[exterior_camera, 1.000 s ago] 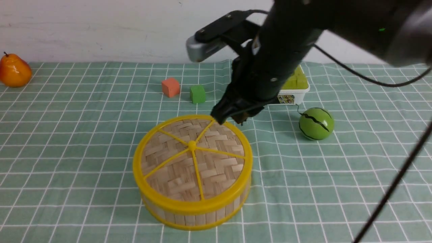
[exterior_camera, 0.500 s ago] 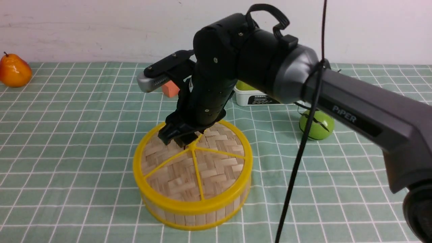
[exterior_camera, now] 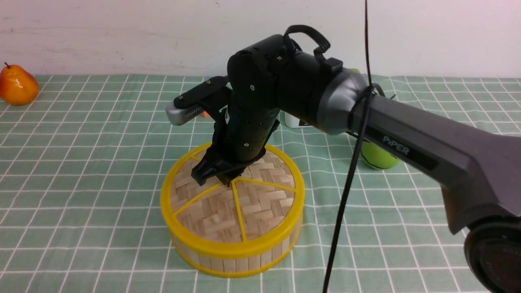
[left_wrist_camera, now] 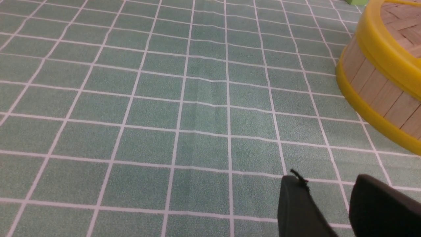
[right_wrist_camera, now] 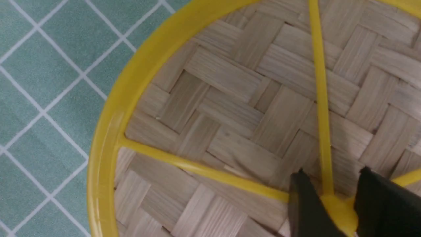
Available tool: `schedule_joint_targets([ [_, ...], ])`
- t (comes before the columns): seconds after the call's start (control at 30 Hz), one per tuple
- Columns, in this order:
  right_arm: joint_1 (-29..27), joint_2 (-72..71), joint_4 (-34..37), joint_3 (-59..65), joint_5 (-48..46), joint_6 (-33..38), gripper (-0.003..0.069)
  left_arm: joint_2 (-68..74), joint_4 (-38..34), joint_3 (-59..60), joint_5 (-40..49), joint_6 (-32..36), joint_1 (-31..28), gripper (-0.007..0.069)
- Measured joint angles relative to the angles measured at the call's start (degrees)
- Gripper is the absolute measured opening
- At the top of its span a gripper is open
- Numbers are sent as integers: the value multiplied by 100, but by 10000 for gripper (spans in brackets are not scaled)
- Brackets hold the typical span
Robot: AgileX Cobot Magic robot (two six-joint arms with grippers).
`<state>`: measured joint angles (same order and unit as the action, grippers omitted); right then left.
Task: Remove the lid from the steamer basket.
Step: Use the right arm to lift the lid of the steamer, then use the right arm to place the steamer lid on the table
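The right pincer point(right_wrist_camera: 332, 171) is closing on the centre knob point(right_wrist_camera: 340, 207) of the lid point(exterior_camera: 252, 211) — one jaw on each side. The lid sits flat on the steamer basket point(exterior_camera: 228, 262), mid-way across the tabletop point(exterior_camera: 81, 183). The left pincer point(left_wrist_camera: 329, 181) — jaws apart, empty — hangs low near the basket.

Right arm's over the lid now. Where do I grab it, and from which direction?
Grip the centre knob, coming straight down from above. The lid lies flat with its rim seated on the basket, leaving little edge to pinch, and the knob stands up where the spokes meet. The right gripper has a finger on each side of it.
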<state>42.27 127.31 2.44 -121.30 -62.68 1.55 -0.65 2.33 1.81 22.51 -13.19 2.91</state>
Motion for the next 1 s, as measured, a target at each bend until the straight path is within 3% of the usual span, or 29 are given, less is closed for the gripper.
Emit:
schedule_joint_targets([
  [0.07, 0, -8, -54, -5, -16, 0, 75, 0, 0, 0, 0, 0, 0, 239],
  [0.33, 0, -493, -391, -65, -379, 0, 77, 0, 0, 0, 0, 0, 0, 239],
  [0.53, -370, -2161, -690, 187, -816, 104, 77, 0, 0, 0, 0, 0, 0, 239],
  [0.67, -791, -3043, -697, 1020, -849, 146, 77, 0, 0, 0, 0, 0, 0, 239],
  [0.73, -1170, -3723, -703, 2093, -793, 153, 77, 0, 0, 0, 0, 0, 0, 239],
  [1.0, -2283, -4723, -288, 4967, 437, 77, 77, 0, 0, 0, 0, 0, 0, 239],
])
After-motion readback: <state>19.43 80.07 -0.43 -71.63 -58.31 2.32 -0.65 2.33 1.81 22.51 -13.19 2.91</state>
